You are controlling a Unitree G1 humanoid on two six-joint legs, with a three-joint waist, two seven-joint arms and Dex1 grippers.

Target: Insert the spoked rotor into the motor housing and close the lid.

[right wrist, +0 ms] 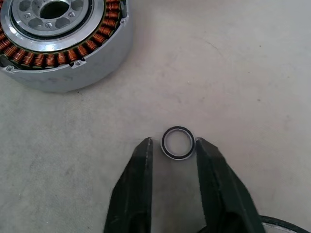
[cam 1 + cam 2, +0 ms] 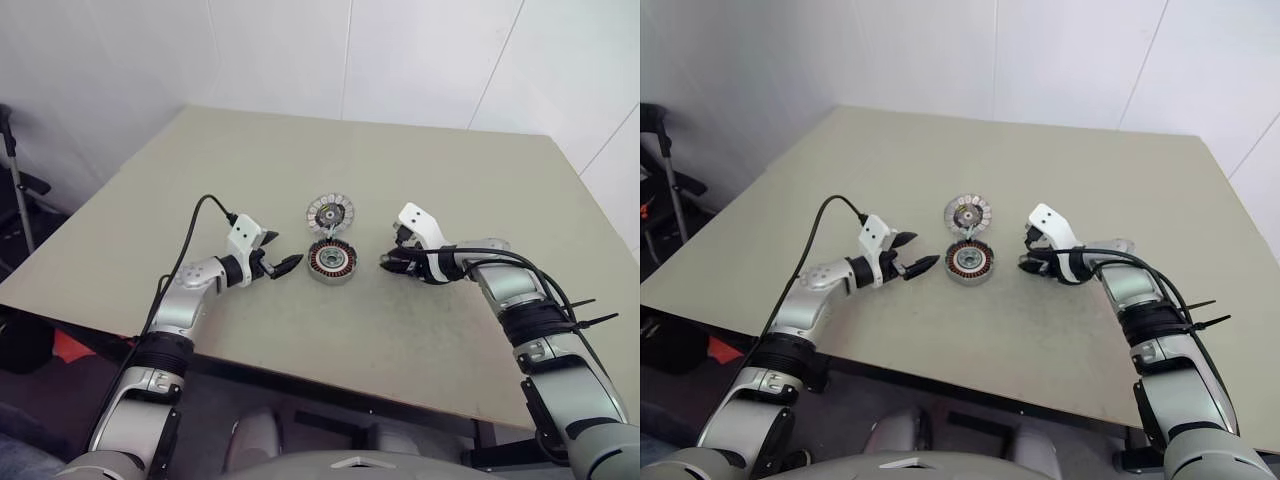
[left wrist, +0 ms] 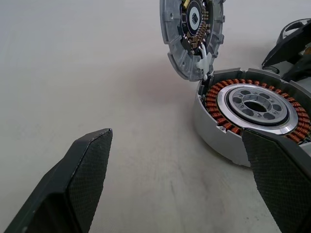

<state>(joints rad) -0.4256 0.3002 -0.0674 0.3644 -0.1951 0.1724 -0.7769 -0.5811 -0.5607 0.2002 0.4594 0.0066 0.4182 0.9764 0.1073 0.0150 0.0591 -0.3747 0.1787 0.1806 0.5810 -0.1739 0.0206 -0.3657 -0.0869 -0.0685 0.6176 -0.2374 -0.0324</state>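
Head view: the housing (image 2: 332, 262) sits mid-table (image 2: 300, 160), its lid (image 2: 330, 211) swung open behind it; the left claw (image 2: 283, 266) is beside it, jaws wide and empty. Left wrist view: copper windings ring a silver hub. Right wrist view: the right claw (image 1: 173, 143) is narrowed round a small ring (image 1: 177, 142), fingertips beside it; grip uncertain.

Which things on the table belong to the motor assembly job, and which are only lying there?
Belong to the job:
- motor housing, copper windings showing
- lid, open, joined to the housing
- left gripper
- right gripper
- small metal ring on the table, between the right gripper's fingertips

Just lying about:
- nothing
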